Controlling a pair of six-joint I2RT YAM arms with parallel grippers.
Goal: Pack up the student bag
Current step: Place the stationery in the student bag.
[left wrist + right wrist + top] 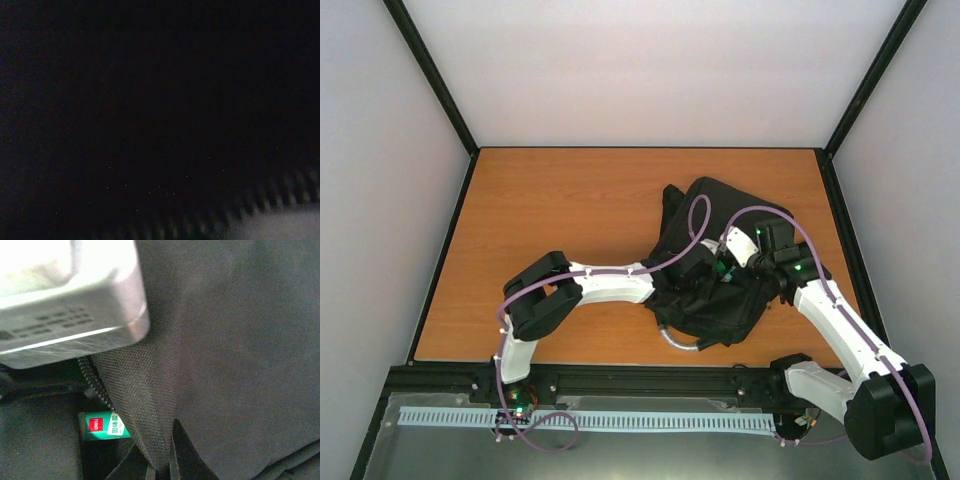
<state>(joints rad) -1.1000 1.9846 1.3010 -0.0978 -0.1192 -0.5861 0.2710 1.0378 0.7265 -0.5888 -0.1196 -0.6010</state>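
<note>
Both arms are in the backpack (725,195), which sits right of centre on the bench (570,200).
Your right claw (164,460) is pinched closed on a fold of the bag's black fabric beside the zip (97,385), and a green-and-red labelled item (106,426) sits inside just below. The left claw is sunk in the bag. Its wrist view is near-black bar some zip teeth (270,197), so I can't tell if it's open or closed.

Black student bag (715,310) lies slumped and crumpled, zip mouth open. The left claw (712,272) is sunk inside it, dark fabric all round. The right claw (162,469) pinches a woven fold beside the zip teeth (97,385). The grey loop handle (678,340) curls out nearer than both claws.
</note>
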